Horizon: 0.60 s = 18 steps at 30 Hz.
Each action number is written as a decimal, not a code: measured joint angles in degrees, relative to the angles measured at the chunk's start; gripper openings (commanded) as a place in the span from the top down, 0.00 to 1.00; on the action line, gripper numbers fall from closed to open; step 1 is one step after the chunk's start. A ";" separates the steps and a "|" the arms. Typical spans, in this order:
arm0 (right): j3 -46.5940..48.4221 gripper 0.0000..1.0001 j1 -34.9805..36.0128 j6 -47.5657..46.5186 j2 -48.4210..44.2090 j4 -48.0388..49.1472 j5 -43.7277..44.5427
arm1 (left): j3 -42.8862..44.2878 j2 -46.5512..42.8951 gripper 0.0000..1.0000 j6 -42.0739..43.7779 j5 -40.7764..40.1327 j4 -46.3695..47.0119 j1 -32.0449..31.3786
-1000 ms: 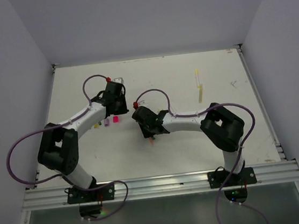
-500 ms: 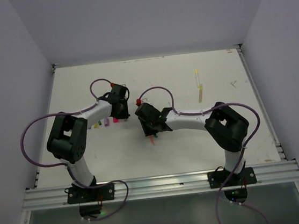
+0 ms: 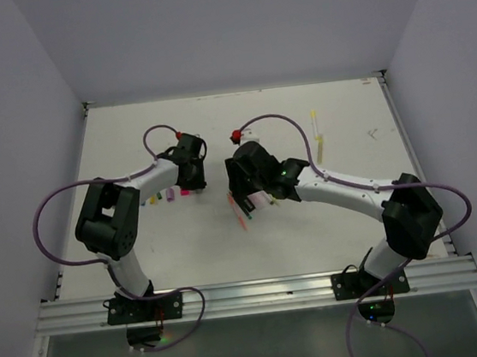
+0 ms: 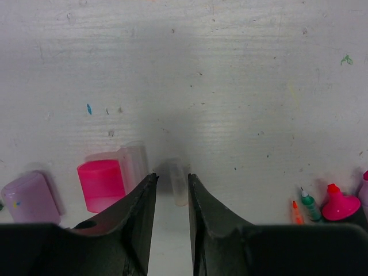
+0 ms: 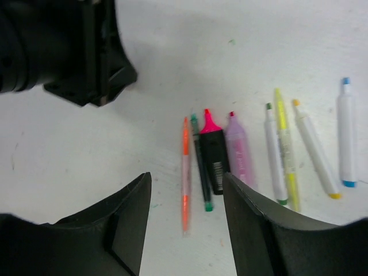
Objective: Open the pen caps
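Observation:
In the left wrist view my left gripper (image 4: pixel 172 183) stands slightly open over the table. A small pale cap (image 4: pixel 177 185) lies between its fingertips. A pink cap (image 4: pixel 102 184) and a lilac cap (image 4: pixel 29 198) lie to its left. My right gripper (image 5: pixel 187 174) is wide open above a row of pens with nothing held. An orange pen (image 5: pixel 185 172) lies under the gap, beside a thin green pen (image 5: pixel 201 167), a black-and-pink highlighter (image 5: pixel 213 152) and a lilac pen (image 5: pixel 238 152). From above, the left gripper (image 3: pixel 192 182) and right gripper (image 3: pixel 245 199) sit close together mid-table.
More pens lie right of the lilac one: a white green-tipped pen (image 5: pixel 275 155), a yellow pen (image 5: pixel 286 146), a white orange-tipped pen (image 5: pixel 313 149) and a white blue-tipped pen (image 5: pixel 345 132). From above, two pens (image 3: pixel 317 135) lie far right. The left arm's black wrist (image 5: pixel 63 46) is close.
The left gripper moved down toward the caps and is opening. The right arm stretched out with its elbow swinging right, and the orange pen now shows on the table below its gripper.

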 measured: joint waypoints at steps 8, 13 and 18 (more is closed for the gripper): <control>-1.25 0.32 -16.37 -1.70 -3.58 -1.97 2.58 | 0.52 -8.24 0.62 -0.13 0.00 -2.67 0.00; -1.11 0.32 -26.99 -3.67 -1.57 -2.43 2.71 | 1.42 -20.55 0.44 -0.26 -1.16 -2.58 0.00; 2.14 0.36 -34.62 -5.05 6.80 -2.40 2.19 | 0.26 -31.89 0.15 0.63 -4.31 -1.66 0.00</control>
